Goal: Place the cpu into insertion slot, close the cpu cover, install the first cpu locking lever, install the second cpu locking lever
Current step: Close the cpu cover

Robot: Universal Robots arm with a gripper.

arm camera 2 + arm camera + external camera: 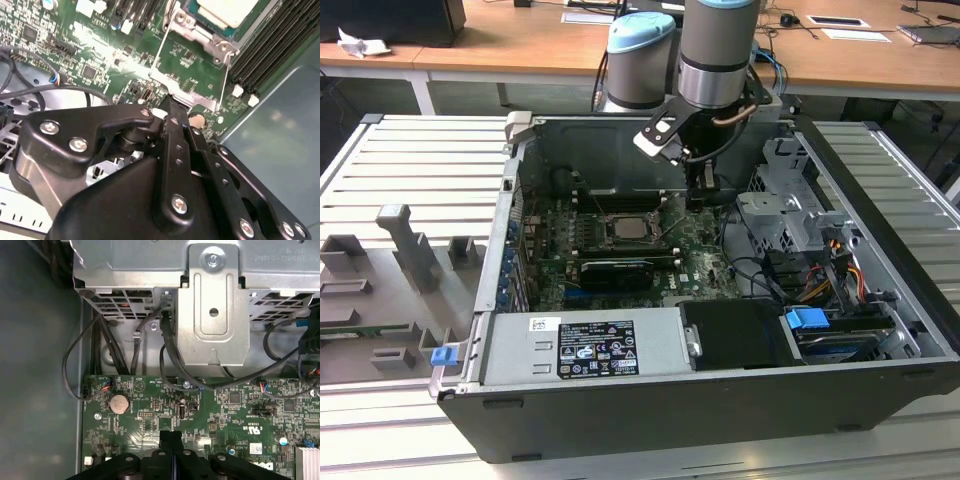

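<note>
**Inside the computer case (pixel 620 430): shut tool (pixel 702 200) just beside a seated cpu (pixel 625 228)**

On the slatted bench (pixel 410 150), found the case open on its upper side, with the arm (pixel 720 50) entering from above. Made out the green board (pixel 705 265) flat on the case floor and, near its middle, the insertion slot (pixel 602 228). Found the cpu already seated there, pale top up, framed by the cpu cover (pixel 197 32), judged to be lying flat around the chip. Traced a thin lever wire (pixel 159 50) along one side of the slot in the second wrist view; could not tell whether hooked or free.

Placed the slot toward the exterior view's left of the tool and slightly nearer that camera, just beside it, not beneath it. Noted no long axis on the square chip, only lever wires along the slot's sides. Found the tool's tip low over the board by the slot's corner, close to a silvery strip (pixel 185 92); could not settle whether touching. Saw both fingers (pixel 165 440) pressed together in the first wrist view, no gap, nothing between them. Read the pose as wrist near vertical, tool pointing straight down at the board.
</note>
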